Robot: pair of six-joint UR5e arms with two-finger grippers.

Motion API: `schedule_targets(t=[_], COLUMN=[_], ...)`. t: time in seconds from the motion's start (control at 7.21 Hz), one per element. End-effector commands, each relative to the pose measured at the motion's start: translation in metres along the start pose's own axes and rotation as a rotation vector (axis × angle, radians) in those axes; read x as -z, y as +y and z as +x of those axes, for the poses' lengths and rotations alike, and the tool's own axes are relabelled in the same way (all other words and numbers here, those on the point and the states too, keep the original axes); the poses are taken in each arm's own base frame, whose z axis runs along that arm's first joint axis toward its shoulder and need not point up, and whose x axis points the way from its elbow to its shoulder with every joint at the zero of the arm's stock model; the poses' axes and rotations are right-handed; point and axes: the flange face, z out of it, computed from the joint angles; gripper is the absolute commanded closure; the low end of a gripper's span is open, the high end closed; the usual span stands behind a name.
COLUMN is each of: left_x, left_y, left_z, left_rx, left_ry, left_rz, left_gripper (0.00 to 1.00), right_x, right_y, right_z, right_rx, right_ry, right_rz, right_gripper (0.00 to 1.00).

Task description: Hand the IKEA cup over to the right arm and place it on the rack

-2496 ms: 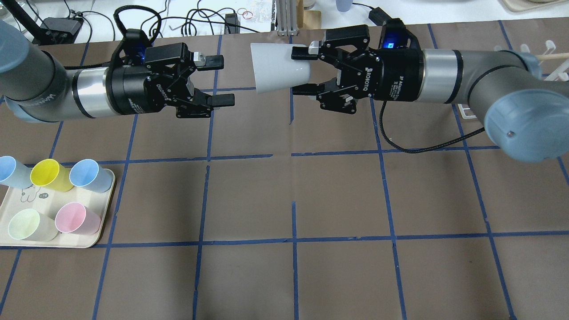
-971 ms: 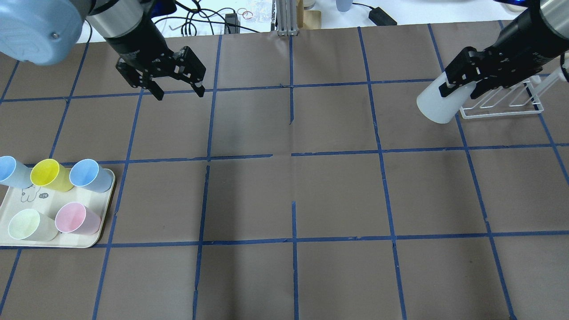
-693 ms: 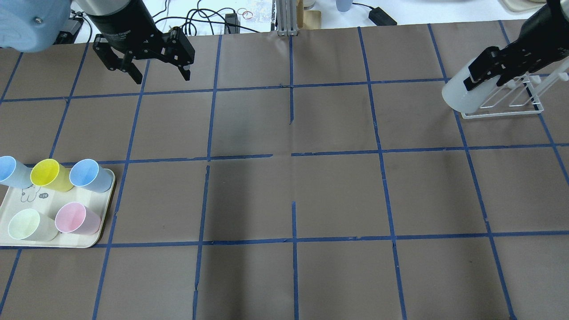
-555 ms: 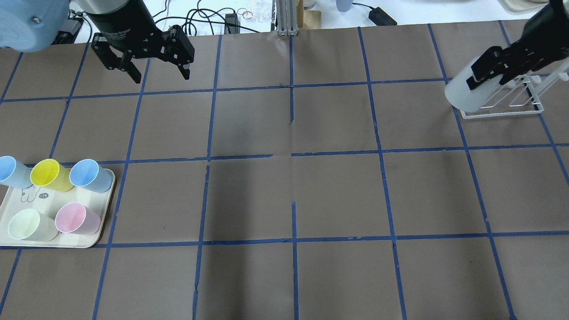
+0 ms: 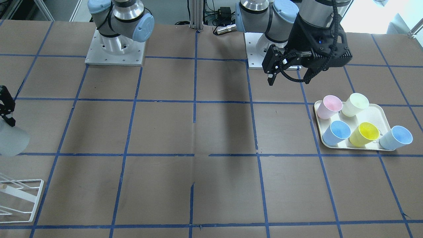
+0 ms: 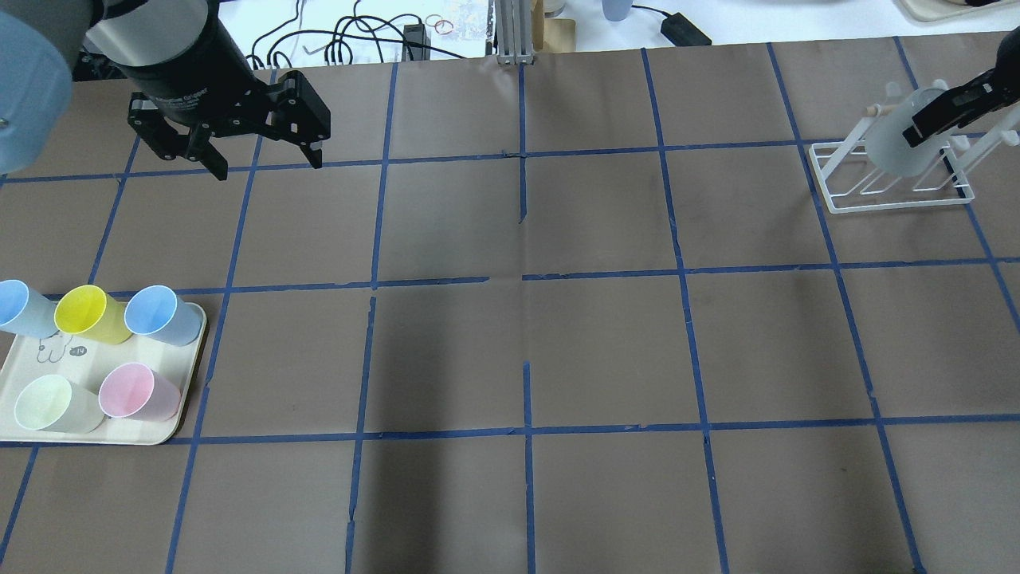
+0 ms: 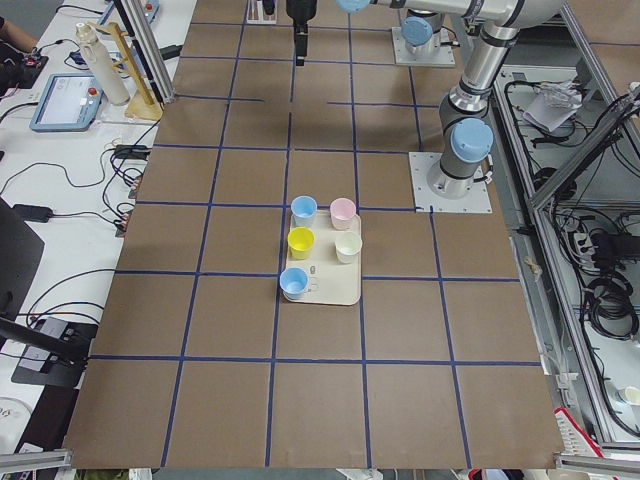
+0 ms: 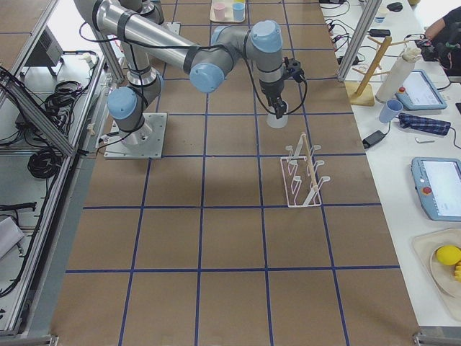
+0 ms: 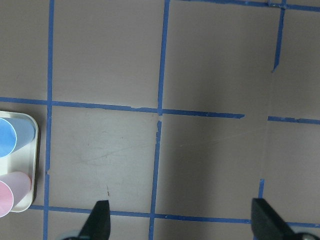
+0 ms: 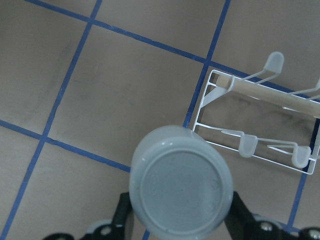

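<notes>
The pale grey IKEA cup point(image 6: 888, 147) is held tilted in my right gripper point(image 6: 918, 131), which is shut on it, high up, just left of the white wire rack point(image 6: 845, 199). The rack's wooden peg tip point(image 6: 874, 109) is next to the cup. In the right wrist view the cup's base point(image 10: 181, 187) faces the camera, with the rack point(image 10: 260, 145) beyond and to the right. The cup point(image 5: 10, 142) shows at the front-facing view's left edge, above the rack point(image 5: 19, 198). My left gripper point(image 6: 267, 163) is open and empty at the far left.
A cream tray point(image 6: 135, 434) at the near left holds yellow point(image 6: 84, 312), blue point(image 6: 159, 312), pink point(image 6: 135, 392) and pale green point(image 6: 48, 402) cups. Another light-blue cup point(image 6: 20, 307) stands at its edge. Cables and clutter lie past the table's far edge.
My right gripper has carried the cup from the table's middle to the right, near the rack. My left gripper has drawn back to the left, open and empty.
</notes>
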Motion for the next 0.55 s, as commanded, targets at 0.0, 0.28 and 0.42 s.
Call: schedule_targets(t=[0.0, 0.28, 0.42], left_x=[-0.007, -0.015, -0.016], left_y=[-0.003, -0.013, -0.011], left_z=[-0.012, -0.016, -0.017], left_rx=[-0.01, -0.079, -0.083], left_ry=[-0.008, -0.019, -0.018], left_rz=[0.014, -0.006, -0.032], left_gripper=[0.0, 0.0, 0.0], right_x=[-0.024, -0.033, -0.033], right_y=[-0.001, 0.006, 0.009], right_z=[0.022, 0.037, 0.042], right_rx=[0.021, 0.002, 0.01], right_ry=[0.019, 0.022, 0.025], right_rz=[0.008, 0.001, -0.001], right_gripper=[1.0, 1.0, 1.0])
